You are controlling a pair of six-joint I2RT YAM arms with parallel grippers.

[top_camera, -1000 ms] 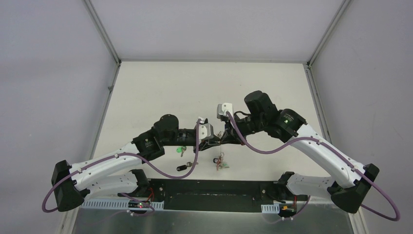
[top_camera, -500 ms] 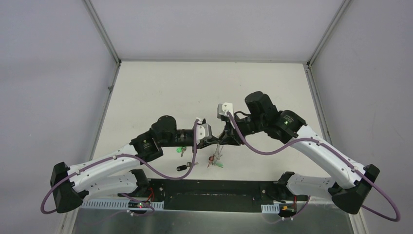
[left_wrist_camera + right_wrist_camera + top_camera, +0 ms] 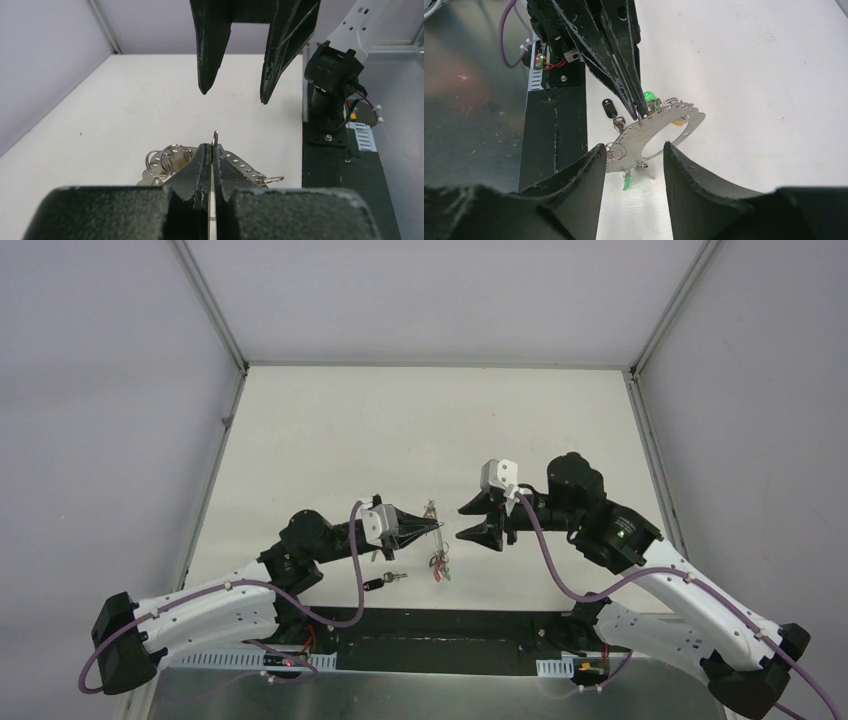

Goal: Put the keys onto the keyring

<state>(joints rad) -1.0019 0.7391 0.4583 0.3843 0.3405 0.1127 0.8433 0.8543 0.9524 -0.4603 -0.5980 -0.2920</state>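
The keyring is pinched at its rim between the pressed-together fingers of the left gripper and is held up over the desk, toward the middle of its near edge, with small keys hung from it. The right gripper is spread and set just beside the ring, facing it without touching. A black-capped key is seen lying on the desk under the left arm, and a green cap is glimpsed just behind the ring.

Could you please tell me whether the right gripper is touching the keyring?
Apart: the left wrist view shows a clear gap between the right gripper and the keyring.
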